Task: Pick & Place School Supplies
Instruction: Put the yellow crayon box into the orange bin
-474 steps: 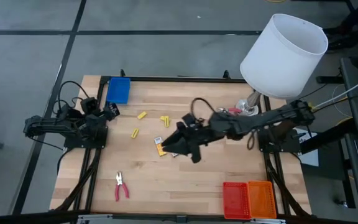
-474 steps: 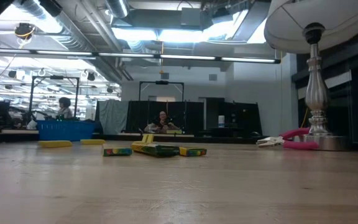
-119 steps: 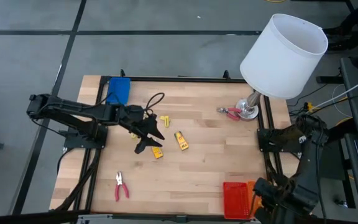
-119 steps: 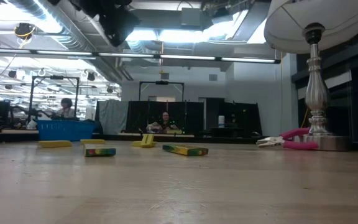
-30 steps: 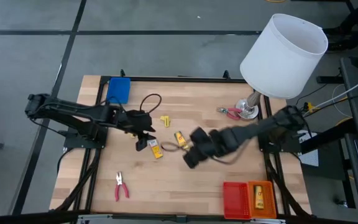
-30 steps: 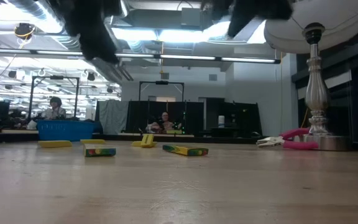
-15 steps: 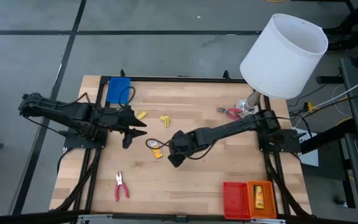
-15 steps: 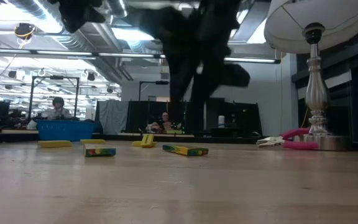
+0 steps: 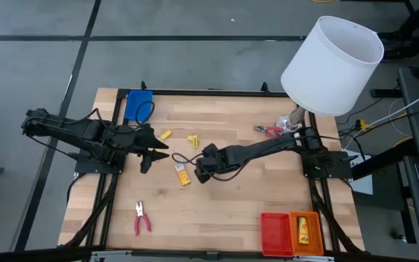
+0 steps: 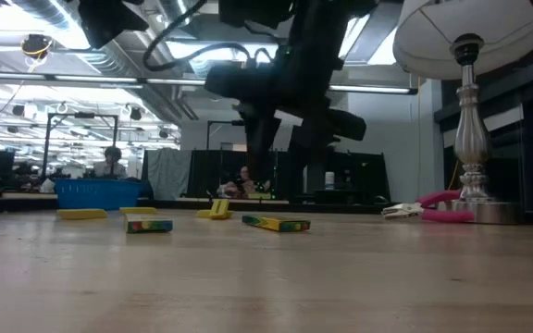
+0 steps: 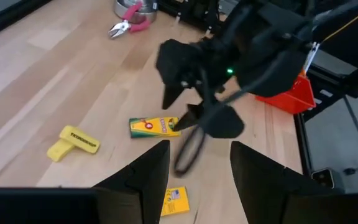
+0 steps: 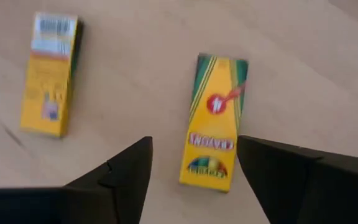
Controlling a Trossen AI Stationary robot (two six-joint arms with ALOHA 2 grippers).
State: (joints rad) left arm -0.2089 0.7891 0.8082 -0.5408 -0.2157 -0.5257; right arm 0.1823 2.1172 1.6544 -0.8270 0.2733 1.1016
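Note:
Two yellow crayon packets lie flat mid-table. One [image 12: 214, 140] sits under my open right gripper [image 12: 192, 146], which hovers above it [image 9: 199, 175] with a finger on either side and hides it in the high view. The other packet [image 9: 182, 175] lies just to its left. My open left gripper [image 9: 155, 154] waits left of them, looking at both packets [image 11: 154, 127] [image 11: 176, 200]. A third packet [image 9: 302, 229] lies in the orange tray. Small yellow pieces [image 9: 166, 135] [image 9: 193, 140] lie farther back. Red-handled pliers lie near the front [image 9: 142, 217] and by the lamp base [image 9: 270, 131].
A blue tray [image 9: 138, 105] sits at the far left corner, and red [image 9: 275, 233] and orange [image 9: 313, 218] trays at the near right. The white-shaded lamp [image 9: 331, 64] stands at the far right. Bare wood lies between the packets and the near edge.
My right gripper has come down from high above mid-table, stopping over a crayon packet. My left gripper has moved from near the table's left edge toward the packets. A packet has been moved into the orange tray.

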